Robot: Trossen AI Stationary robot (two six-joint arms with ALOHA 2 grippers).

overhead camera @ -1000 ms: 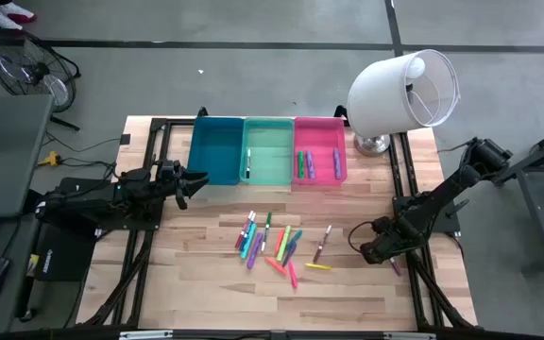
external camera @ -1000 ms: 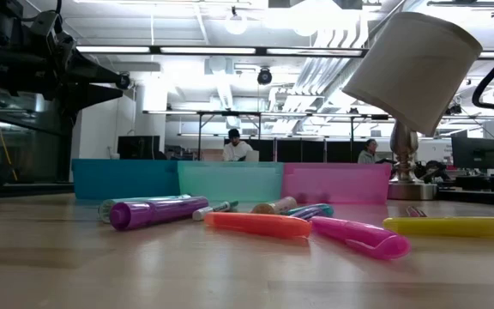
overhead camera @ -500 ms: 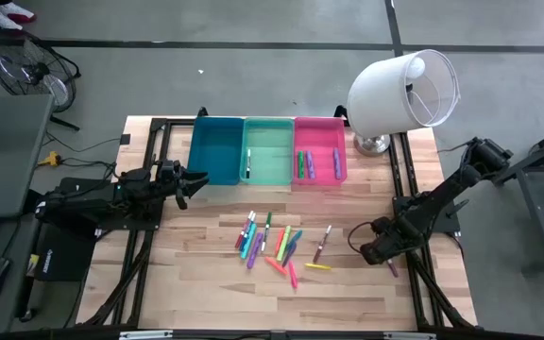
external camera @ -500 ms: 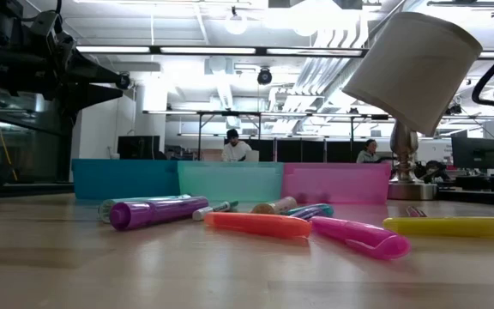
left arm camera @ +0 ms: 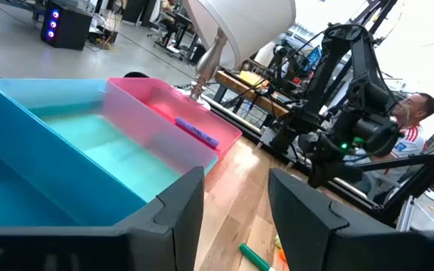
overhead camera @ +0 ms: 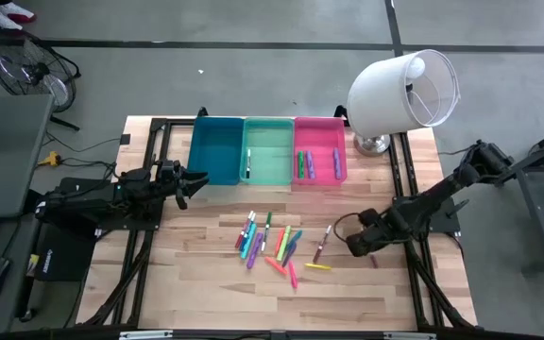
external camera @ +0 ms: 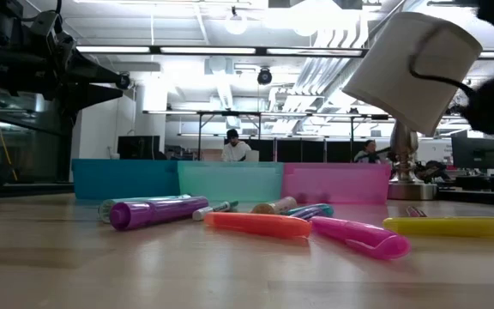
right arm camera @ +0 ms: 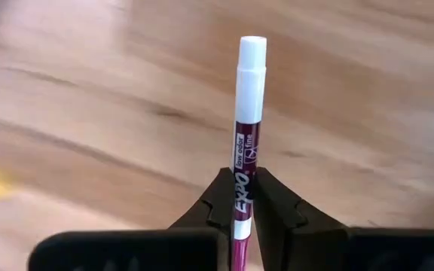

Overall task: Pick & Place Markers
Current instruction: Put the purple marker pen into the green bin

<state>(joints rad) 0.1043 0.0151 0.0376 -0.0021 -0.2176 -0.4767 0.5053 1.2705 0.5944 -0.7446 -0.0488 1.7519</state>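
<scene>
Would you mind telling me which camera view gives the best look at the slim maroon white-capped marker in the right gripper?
The right wrist view: the slim maroon white-capped marker stands clamped in the right gripper, label readable. In the high view the right gripper hides it. The low and left wrist views don't show it.

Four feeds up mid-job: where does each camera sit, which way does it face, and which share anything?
High: overhead, straight down; both arms, left gripper by the blue bin.
Low: table height, across scattered markers toward the bins; dark arm parts at upper edges.
Left wrist: past its own open fingers into the blue bin.
Right wrist: right gripper shut on a maroon marker.
Shared: pink bin in high, low, left wrist.
</scene>
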